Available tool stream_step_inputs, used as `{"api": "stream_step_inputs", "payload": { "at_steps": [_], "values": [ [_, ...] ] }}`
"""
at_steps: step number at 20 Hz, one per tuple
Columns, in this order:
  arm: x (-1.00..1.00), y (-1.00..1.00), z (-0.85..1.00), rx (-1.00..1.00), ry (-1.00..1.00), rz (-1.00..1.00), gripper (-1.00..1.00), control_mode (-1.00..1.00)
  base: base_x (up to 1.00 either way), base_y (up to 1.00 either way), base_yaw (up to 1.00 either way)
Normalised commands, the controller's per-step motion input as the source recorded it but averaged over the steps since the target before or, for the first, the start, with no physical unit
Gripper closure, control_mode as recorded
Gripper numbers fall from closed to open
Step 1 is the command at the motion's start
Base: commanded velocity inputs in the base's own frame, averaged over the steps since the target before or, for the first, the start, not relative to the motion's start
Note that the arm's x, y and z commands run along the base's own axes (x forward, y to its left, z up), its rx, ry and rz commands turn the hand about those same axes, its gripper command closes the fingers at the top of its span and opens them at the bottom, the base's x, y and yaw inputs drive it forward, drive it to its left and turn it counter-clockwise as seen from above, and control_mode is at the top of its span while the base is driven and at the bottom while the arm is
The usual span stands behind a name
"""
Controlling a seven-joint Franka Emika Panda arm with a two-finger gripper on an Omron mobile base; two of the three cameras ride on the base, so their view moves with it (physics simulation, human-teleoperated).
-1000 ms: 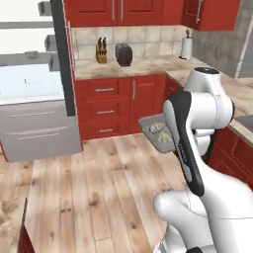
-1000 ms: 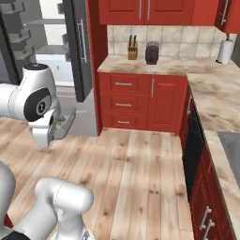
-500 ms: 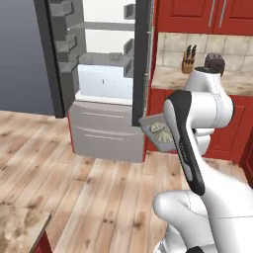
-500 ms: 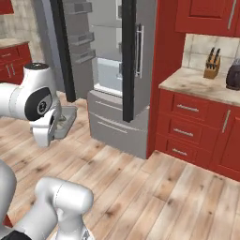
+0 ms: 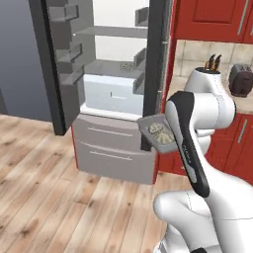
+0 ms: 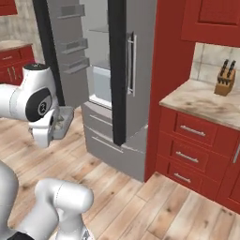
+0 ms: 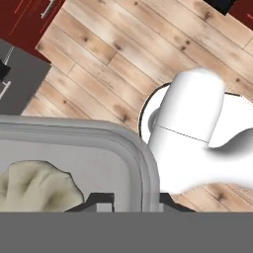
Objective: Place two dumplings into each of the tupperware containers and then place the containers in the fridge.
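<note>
A translucent grey tupperware container hangs in the air in front of the fridge, tilted, with pale dumplings inside. The hand view looks down on its rounded rim and one crinkled dumpling. My gripper is shut on that rim, one tip on each side of the wall. From the right base view the container sits by my wrist, left of the fridge. The fridge stands open, white inside. A small pale thing rests on a shelf, too small to name.
The fridge's left door swings out with grey bins; the right door's dark edge juts toward me. Red cabinets and a counter with a knife block and a toaster stand to the right. Wooden floor lies below.
Both base views have swung from the counter corner to the open fridge, which is now closer and larger. The container stays in my gripper in the same pose.
</note>
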Motion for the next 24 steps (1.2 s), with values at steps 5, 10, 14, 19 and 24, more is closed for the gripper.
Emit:
{"api": "stream_step_inputs", "payload": {
  "at_steps": [5, 10, 14, 19, 24],
  "values": [
    [0.0, 0.0, 0.0, 0.0, 0.0, 0.0, 1.0, 1.0, 0.97, 0.98, -0.19],
    [0.0, 0.0, 0.0, 0.0, 0.0, 0.0, 1.0, 1.0, 0.58, 0.69, -0.64],
    [0.0, 0.0, 0.0, 0.0, 0.0, 0.0, 1.0, 1.0, 0.74, 0.71, -0.65],
    [0.0, 0.0, 0.0, 0.0, 0.0, 0.0, 1.0, 1.0, 0.71, 0.78, -0.18],
    [0.0, 0.0, 0.0, 0.0, 0.0, 0.0, 1.0, 1.0, 0.84, 0.39, -0.14]
  ]
}}
